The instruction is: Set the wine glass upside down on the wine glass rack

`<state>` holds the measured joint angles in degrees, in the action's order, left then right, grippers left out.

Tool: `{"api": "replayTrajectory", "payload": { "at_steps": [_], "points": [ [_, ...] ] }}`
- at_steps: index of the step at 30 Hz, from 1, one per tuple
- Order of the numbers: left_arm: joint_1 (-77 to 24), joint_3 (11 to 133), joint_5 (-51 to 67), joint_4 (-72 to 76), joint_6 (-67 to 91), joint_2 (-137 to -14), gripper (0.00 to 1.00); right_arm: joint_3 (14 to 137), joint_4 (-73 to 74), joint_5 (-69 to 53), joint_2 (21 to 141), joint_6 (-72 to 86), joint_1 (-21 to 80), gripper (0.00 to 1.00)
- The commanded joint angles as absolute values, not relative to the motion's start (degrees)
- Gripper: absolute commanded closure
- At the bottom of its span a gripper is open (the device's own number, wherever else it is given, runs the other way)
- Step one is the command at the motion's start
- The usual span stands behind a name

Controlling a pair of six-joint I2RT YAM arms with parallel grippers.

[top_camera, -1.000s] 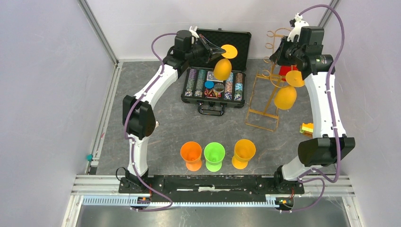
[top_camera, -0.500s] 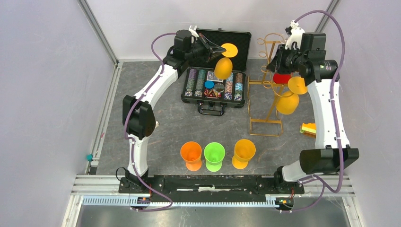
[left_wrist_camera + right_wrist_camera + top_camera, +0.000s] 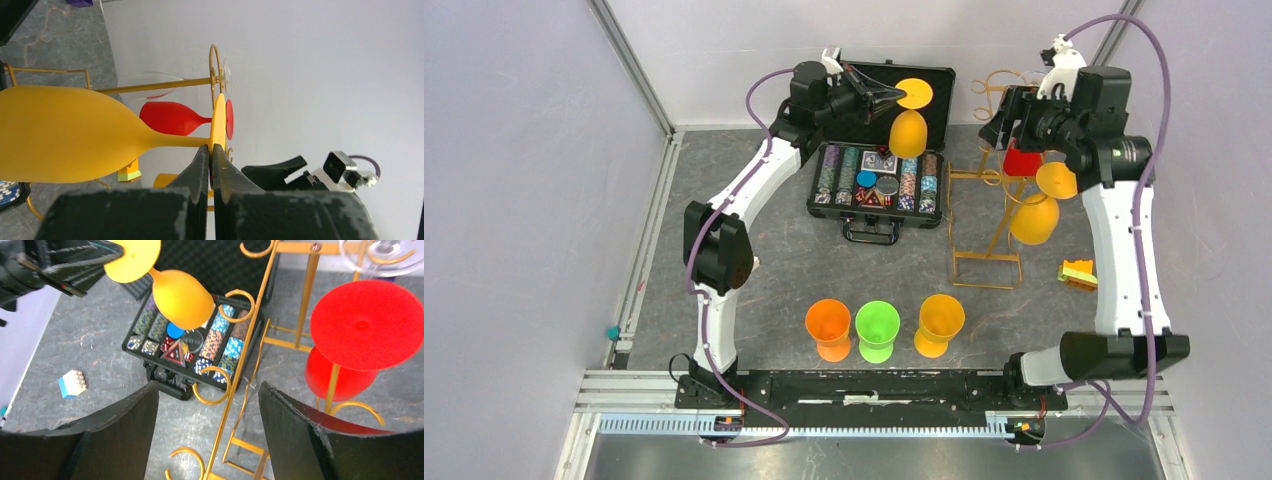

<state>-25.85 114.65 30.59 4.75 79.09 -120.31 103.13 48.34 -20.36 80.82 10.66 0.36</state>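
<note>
A yellow wine glass (image 3: 908, 133) hangs in the air over the open black case, foot up and bowl down. My left gripper (image 3: 894, 97) is shut on the edge of its foot disc; in the left wrist view the jaws (image 3: 210, 147) pinch that disc, with the bowl (image 3: 65, 132) stretching left. The gold wine glass rack (image 3: 999, 228) stands at the right, holding another yellow glass (image 3: 1033, 222) and a red glass (image 3: 1022, 160) upside down. My right gripper (image 3: 1014, 110) is open above the rack's top rails (image 3: 241, 365), with nothing between its fingers (image 3: 145, 410).
An open black case of poker chips (image 3: 879, 180) lies left of the rack. Orange (image 3: 828, 325), green (image 3: 876, 325) and yellow-orange (image 3: 940, 320) cups stand in a row near the front. A small yellow block (image 3: 1076, 272) lies right of the rack. A clear glass (image 3: 382, 255) hangs at the rack's far end.
My right gripper has opened and risen a little. The rack went from tilted to upright. My left gripper carried its glass slightly up.
</note>
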Motion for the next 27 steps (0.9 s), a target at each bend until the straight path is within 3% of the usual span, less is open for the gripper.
{"api": "replayTrajectory", "payload": {
  "at_steps": [1,11,20,27],
  "points": [
    [-26.2,116.4,31.4,9.9,83.4,-118.8,0.98,97.1,34.3,-18.5,71.7,12.5,0.4,0.20],
    [-29.1,126.2,28.7,9.1,86.6,-125.4,0.98,92.5,23.6,-20.9,67.2,14.2,0.4,0.15],
    [-33.2,136.0,21.5,6.6,84.5,-131.2,0.98,91.2,24.5,-19.8,65.8,11.6,0.4,0.13],
    [-33.4,136.8,18.9,6.9,85.9,-133.9,0.98,90.9,24.7,-20.1,65.2,11.0,0.4,0.13]
  ]
}}
